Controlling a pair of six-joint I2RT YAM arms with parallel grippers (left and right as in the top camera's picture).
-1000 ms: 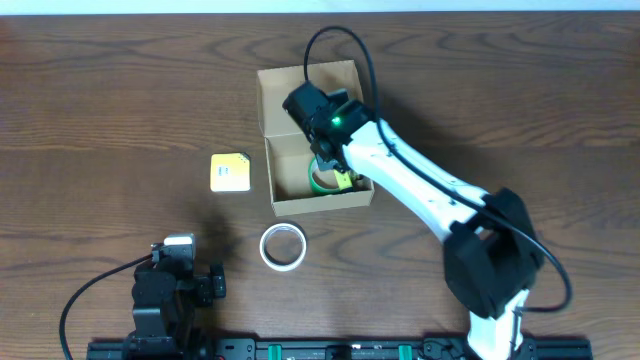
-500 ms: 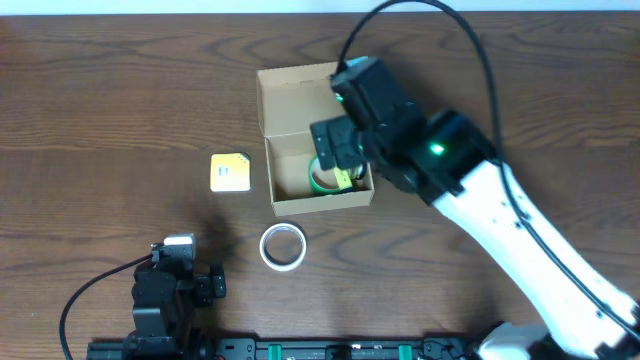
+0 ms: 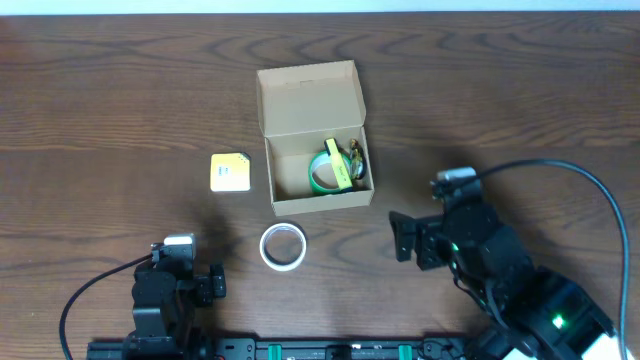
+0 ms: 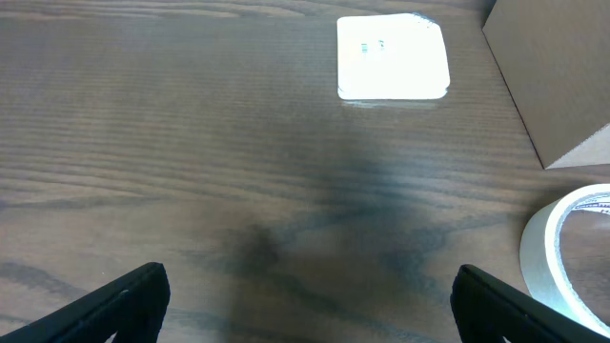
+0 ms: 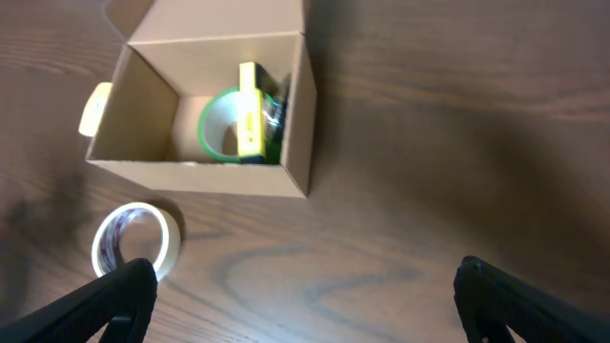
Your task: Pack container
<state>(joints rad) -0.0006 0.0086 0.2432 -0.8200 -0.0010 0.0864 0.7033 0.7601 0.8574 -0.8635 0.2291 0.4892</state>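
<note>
The container [image 3: 303, 100] is a tan cardboard box standing open at the middle of the table, its flap lid folded back. A green tape roll [image 3: 322, 173] and a yellow-labelled item [image 3: 338, 165] lie inside it, also seen in the right wrist view as the green roll [image 5: 217, 129] in the box [image 5: 297, 114]. My right gripper [image 3: 418, 228] hovers open below and right of the box, and nothing sits between its fingers [image 5: 305, 297]. Far from the box, near the front left edge, my left gripper [image 3: 180, 268] rests open and empty [image 4: 305, 297].
A white tape roll [image 3: 283, 246] lies on the table just in front of the box, and shows at the right edge of the left wrist view [image 4: 570, 250]. A small yellow square pad [image 3: 230, 172] lies left of the box. A black cable loops from each arm.
My right gripper has opened, drawn back out of the box and moved to the lower right. The green roll stays in the box. The left arm has not moved.
</note>
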